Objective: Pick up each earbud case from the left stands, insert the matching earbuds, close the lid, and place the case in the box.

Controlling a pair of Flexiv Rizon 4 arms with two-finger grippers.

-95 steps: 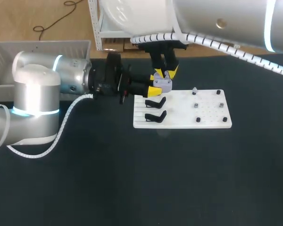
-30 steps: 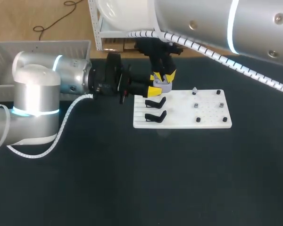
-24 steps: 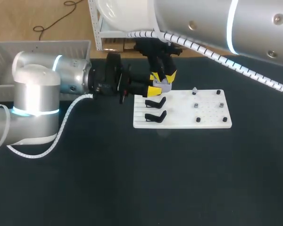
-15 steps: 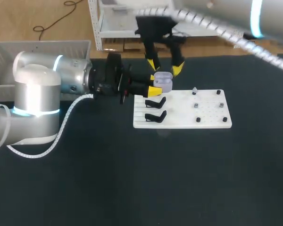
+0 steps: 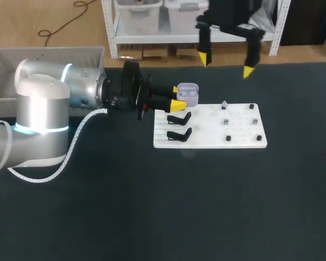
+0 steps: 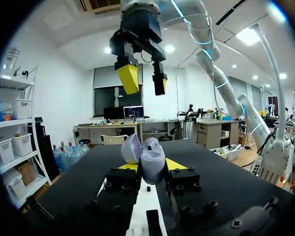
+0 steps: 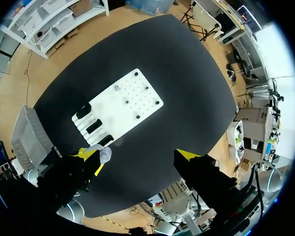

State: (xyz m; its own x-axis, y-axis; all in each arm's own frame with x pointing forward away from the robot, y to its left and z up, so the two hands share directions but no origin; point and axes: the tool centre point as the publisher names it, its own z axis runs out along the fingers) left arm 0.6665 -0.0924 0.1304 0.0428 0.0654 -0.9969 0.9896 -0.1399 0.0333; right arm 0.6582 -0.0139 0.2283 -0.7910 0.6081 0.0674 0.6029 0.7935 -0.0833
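A lavender earbud case (image 5: 187, 94) with its lid up is held off the table, level with the white board's (image 5: 228, 136) far left corner. My left gripper (image 5: 177, 96) is shut on it from two sides. In the left wrist view the case (image 6: 150, 158) sits between the yellow fingertips (image 6: 174, 163), its lid (image 6: 130, 148) tipped back. My right gripper (image 5: 226, 62) hangs open high above the board's far edge, holding nothing. From the right wrist view, far below, the case (image 7: 104, 155) and the board (image 7: 119, 107) show between the spread fingers (image 7: 187, 155).
Three empty black stands (image 5: 179, 118) (image 5: 179, 134) sit on the board's left end. Small grey and black pieces (image 5: 224, 104) stand on its right part. A grey box (image 5: 11, 65) sits at the table's far left. The rest of the dark tabletop (image 5: 206, 206) is bare.
My right gripper let go at the case, opened wide and rose up and to the right, away from it. The left gripper has stayed in place with the case.
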